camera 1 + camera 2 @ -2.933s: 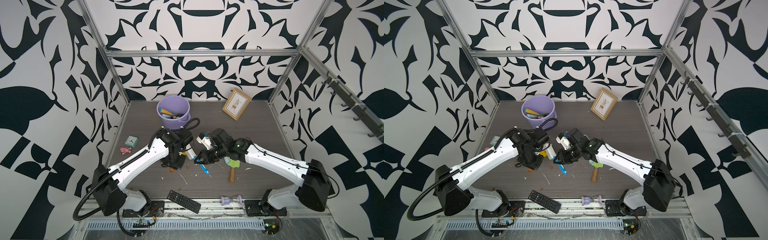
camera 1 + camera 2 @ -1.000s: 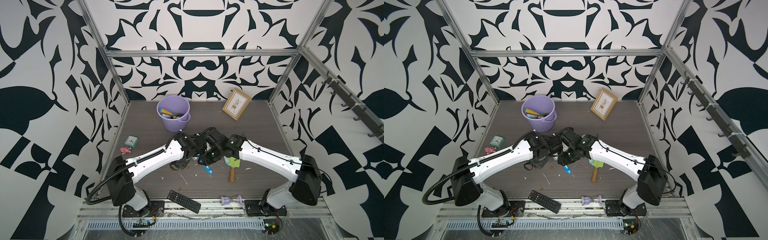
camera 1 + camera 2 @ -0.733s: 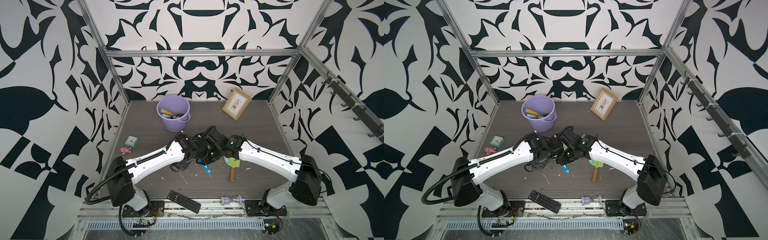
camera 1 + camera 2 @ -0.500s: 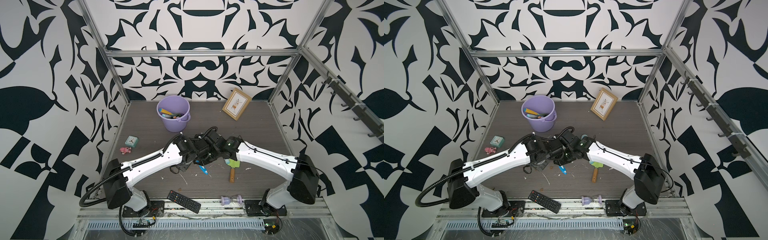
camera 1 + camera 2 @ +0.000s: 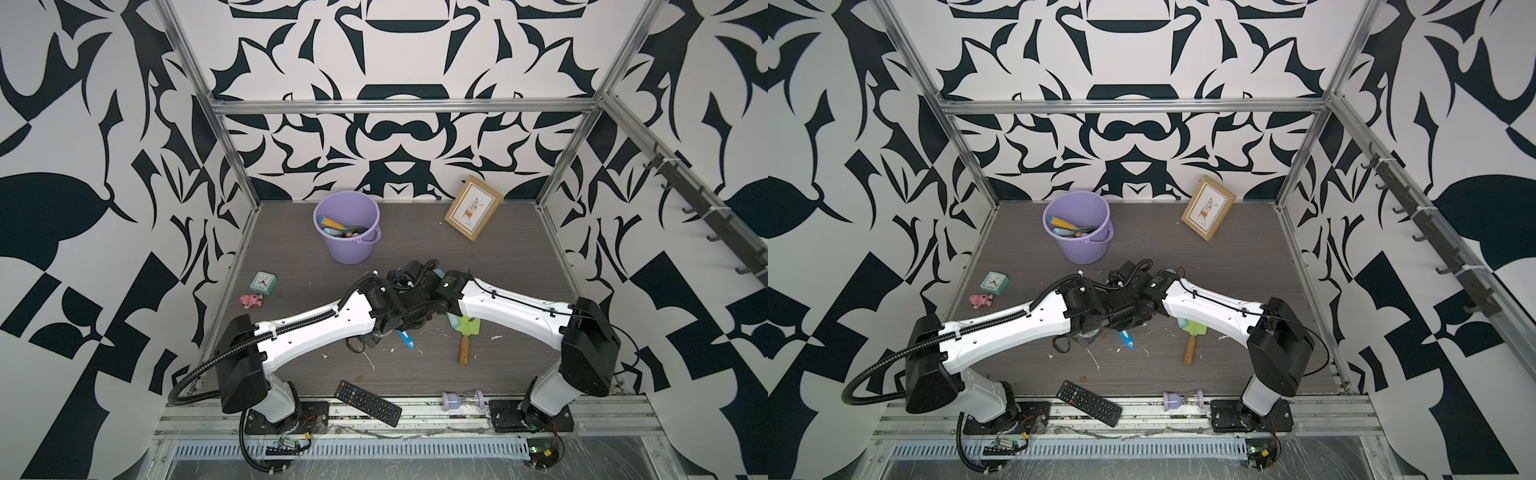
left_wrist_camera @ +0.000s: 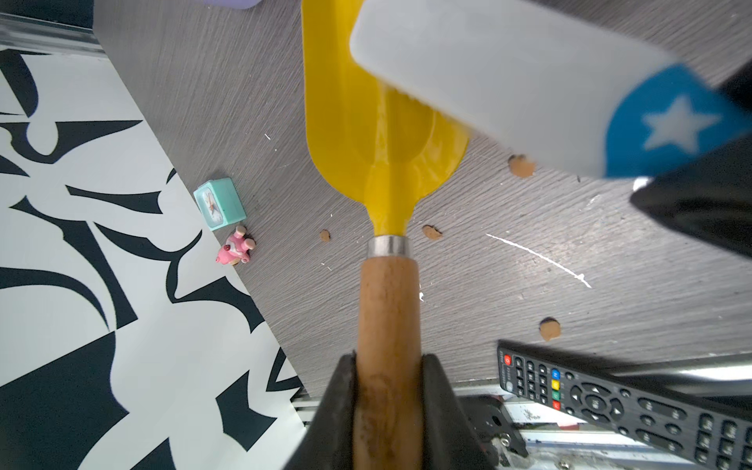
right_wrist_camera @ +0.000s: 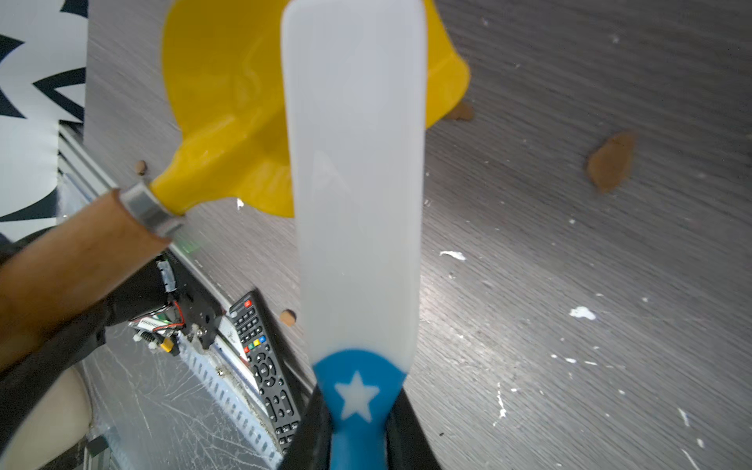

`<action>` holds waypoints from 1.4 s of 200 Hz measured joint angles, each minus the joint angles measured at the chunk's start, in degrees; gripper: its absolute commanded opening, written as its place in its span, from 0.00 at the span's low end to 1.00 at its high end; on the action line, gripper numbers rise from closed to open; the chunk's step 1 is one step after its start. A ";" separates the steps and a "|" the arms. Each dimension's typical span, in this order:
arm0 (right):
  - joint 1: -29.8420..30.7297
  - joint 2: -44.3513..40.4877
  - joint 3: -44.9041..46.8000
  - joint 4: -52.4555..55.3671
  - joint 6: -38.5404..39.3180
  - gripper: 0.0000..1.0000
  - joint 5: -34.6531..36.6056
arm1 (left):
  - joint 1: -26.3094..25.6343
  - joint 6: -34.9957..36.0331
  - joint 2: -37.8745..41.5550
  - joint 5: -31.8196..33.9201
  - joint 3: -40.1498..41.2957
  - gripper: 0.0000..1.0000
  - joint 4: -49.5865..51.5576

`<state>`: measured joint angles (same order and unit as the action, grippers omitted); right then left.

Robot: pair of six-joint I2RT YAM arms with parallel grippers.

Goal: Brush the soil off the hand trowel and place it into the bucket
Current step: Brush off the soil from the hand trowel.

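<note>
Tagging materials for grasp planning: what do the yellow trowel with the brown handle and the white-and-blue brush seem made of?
Yellow hand trowel: glossy blade with sharp highlights, painted metal or plastic, unclear which. Its brown handle: matte wood, going by grain and grime. Silver collar: brushed metal, likely. White-and-blue brush: smooth milky plastic back; blue star-marked grip probably plastic too.

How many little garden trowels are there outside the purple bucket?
2. A yellow-bladed, wooden-handled trowel is clamped in the left gripper; a green-bladed trowel lies on the grey table beside the right arm. More may hide beneath the arms or in the lilac plastic bucket.
</note>
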<state>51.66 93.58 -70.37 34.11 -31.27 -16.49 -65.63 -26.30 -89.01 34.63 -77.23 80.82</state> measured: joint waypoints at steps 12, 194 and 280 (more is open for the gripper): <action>-0.35 -0.11 -0.02 0.66 -0.02 0.00 1.44 | -0.31 -0.07 -0.15 0.09 0.00 0.00 0.15; 0.39 -4.04 1.75 3.43 -2.05 0.00 9.22 | -1.09 -0.68 -0.09 0.39 0.04 0.00 -0.74; -1.33 -7.52 5.44 1.05 -1.77 0.00 6.73 | 0.52 -0.11 -0.63 -3.52 0.04 0.00 -2.36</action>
<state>50.33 86.06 -64.93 35.16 -33.04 -9.76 -65.10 -26.41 -89.65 31.11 -77.19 78.46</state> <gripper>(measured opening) 0.212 0.250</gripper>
